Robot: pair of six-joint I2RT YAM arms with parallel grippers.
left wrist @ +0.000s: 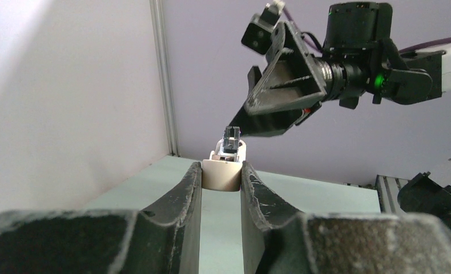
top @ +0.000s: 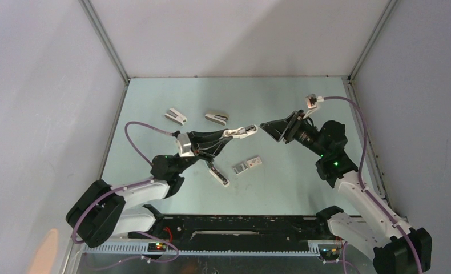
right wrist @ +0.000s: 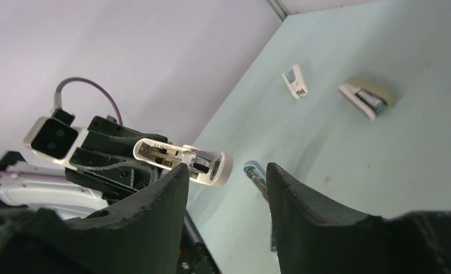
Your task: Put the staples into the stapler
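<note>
My left gripper [top: 230,134] is shut on a small white stapler with metal parts inside [top: 243,132], held above the table; the stapler pokes out past the fingertips [left wrist: 222,171]. Another stapler [top: 218,174], slim and pale bluish with silvery metal, lies on the table below that gripper and shows between my right fingers [right wrist: 256,177]. The staples [top: 247,165], a small white box with a grey tray, lie just right of it. My right gripper [top: 267,127] stands open and empty, its tips facing the held stapler's end [right wrist: 209,165] a short way off.
Two stubby wedge-shaped staplers lie at the back of the table, a white one [top: 176,116] [right wrist: 296,81] and a beige one [top: 217,118] [right wrist: 367,97]. Grey walls close in the table on three sides. A black rail [top: 240,225] runs along the near edge.
</note>
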